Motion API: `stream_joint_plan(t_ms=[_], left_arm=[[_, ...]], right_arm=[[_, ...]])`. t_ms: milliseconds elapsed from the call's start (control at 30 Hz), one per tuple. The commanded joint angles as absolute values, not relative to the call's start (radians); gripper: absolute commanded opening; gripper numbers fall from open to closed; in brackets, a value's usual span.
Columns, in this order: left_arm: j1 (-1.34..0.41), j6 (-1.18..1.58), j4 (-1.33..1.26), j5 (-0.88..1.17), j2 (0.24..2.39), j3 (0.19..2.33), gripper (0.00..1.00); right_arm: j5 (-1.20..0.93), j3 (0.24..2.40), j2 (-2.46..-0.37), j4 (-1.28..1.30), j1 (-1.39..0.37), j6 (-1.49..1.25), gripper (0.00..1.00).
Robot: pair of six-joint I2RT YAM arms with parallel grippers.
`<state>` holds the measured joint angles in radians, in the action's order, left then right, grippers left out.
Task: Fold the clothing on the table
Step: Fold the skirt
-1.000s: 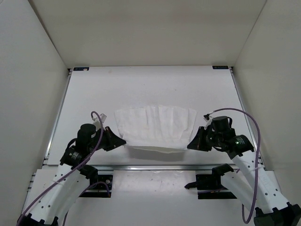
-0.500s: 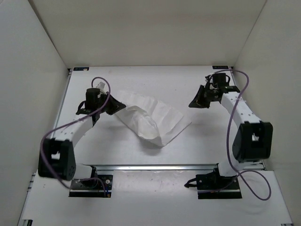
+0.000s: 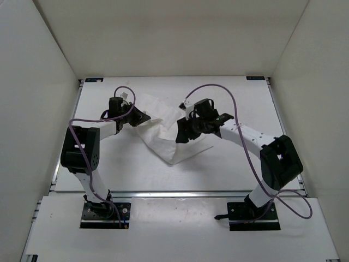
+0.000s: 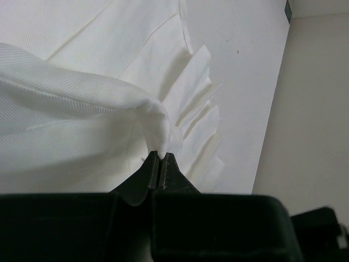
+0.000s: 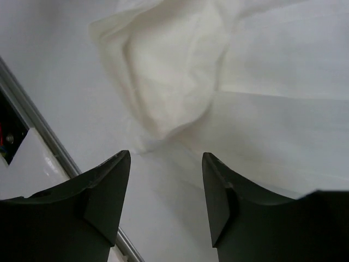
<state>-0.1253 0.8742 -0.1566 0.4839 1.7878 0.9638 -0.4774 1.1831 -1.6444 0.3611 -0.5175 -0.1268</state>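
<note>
Overhead camera looks down; both close wrist cameras share the clothing (image 4: pixel 82 125).

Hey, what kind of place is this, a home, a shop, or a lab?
Probably a lab robot cell: a white table boxed in by plain white walls, a left arm and right arm bolted at its near edge, one white cloth.

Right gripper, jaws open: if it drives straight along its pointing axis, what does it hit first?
Likely the clothing: its bunched fold lies dead ahead of the right gripper. How far off is unclear.
</note>
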Motion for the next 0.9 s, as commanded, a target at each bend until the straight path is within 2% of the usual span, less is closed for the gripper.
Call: stream_joint_plan(t_ms=[0, 367, 467, 867], left_arm=[[-0.124, 0.871, -0.195, 0.505, 1.746, 0.965, 0.00], [-0.123, 0.884, -0.221, 0.508, 1.743, 0.942, 0.00], [-0.120, 0.879, -0.218, 0.515, 1.738, 0.936, 0.00], [-0.124, 0.891, -0.227, 0.511, 1.733, 0.925, 0.00]], right_arm=[[-0.419, 1.102, -1.595, 0.183, -0.574, -0.135, 0.53], [-0.551, 1.034, -1.649, -0.015, -0.578, -0.285, 0.51], [-0.589, 1.023, -1.655, -0.041, -0.587, -0.310, 0.47], [-0.505, 0.994, -1.654, 0.000, -0.615, -0.328, 0.50]])
